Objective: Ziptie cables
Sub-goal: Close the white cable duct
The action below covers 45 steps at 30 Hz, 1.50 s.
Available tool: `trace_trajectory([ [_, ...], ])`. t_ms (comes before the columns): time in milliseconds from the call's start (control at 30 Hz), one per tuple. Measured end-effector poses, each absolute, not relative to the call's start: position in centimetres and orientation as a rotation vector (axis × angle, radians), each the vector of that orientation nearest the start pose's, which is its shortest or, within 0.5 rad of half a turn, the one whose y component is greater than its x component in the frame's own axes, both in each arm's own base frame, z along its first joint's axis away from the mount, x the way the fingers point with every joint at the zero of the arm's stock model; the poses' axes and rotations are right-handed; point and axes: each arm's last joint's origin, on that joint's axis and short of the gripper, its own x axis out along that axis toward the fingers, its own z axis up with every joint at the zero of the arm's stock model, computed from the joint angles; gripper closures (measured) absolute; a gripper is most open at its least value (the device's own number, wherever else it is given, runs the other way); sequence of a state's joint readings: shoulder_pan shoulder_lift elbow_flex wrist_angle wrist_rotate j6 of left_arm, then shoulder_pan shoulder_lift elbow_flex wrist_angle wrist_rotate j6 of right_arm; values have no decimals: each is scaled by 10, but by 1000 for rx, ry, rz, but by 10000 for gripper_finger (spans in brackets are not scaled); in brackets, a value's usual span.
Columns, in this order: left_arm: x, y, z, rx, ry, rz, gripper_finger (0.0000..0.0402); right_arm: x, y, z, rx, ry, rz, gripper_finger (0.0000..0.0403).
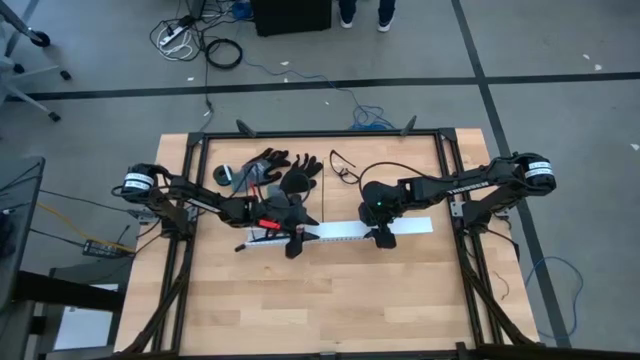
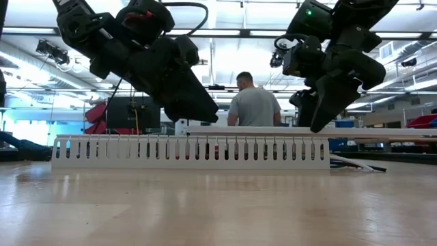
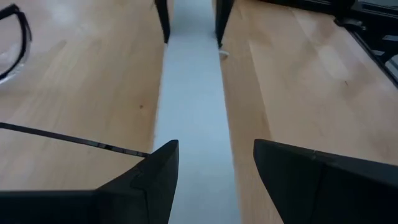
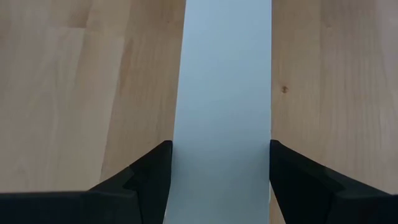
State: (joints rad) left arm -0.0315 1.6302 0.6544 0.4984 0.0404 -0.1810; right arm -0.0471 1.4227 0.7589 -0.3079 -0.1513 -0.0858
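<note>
left gripper (image 1: 297, 243) down over one end of the long white strip (image 1: 350, 232), fingers (image 3: 155, 180) straddling it, one on each side, spread to the strip's width; whether pressing its edges or just beside them, hard to tell. right gripper (image 1: 383, 236) down over the same strip nearer its other end, fingers (image 4: 146, 177) likewise set against both long edges, apparently clamped on it. both arms reaching inward from the table's two sides, wrists bent down, forearms sloping toward the middle of the wooden table (image 1: 330, 300). in the low view, strip lifted and level between the two grippers, above a white slotted channel (image 2: 191, 152) standing on the tabletop. in the left wrist view, right gripper's finger tips visible at the strip's far end.

around: black gloves (image 1: 285, 170) lying on the table behind the left gripper, near the far edge; a pair of black-framed glasses beside them, toward the centre. something red (image 1: 266, 222) at the left wrist. cables of the task: a few coloured wires seemingly under the left gripper at the strip's end, mostly hidden by the arm, not clear enough to place. beyond the table, a person (image 2: 254, 102) standing with back turned; black cords (image 1: 222, 52) coiled on the floor.
</note>
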Motion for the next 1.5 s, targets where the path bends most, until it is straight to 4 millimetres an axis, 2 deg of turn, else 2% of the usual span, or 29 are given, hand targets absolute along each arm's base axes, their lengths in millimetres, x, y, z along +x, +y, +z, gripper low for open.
trace_trajectory([
  [267, 308, -9, 153, -139, 479, 39, 207, 265, -8, 181, 19, 962, 136, 174],
  [633, 308, -9, 153, -124, 483, 23, 317, 266, -8, 182, 15, 954, 138, 174],
  [800, 308, -9, 153, -122, 484, 23, 348, 266, -8, 182, 15, 954, 138, 174],
  [1233, 308, -9, 152, -124, 495, 21, 353, 266, -8, 182, 13, 955, 136, 174],
  [1500, 312, -10, 137, -144, 514, 27, 353, 264, -8, 179, 12, 958, 137, 174],
])
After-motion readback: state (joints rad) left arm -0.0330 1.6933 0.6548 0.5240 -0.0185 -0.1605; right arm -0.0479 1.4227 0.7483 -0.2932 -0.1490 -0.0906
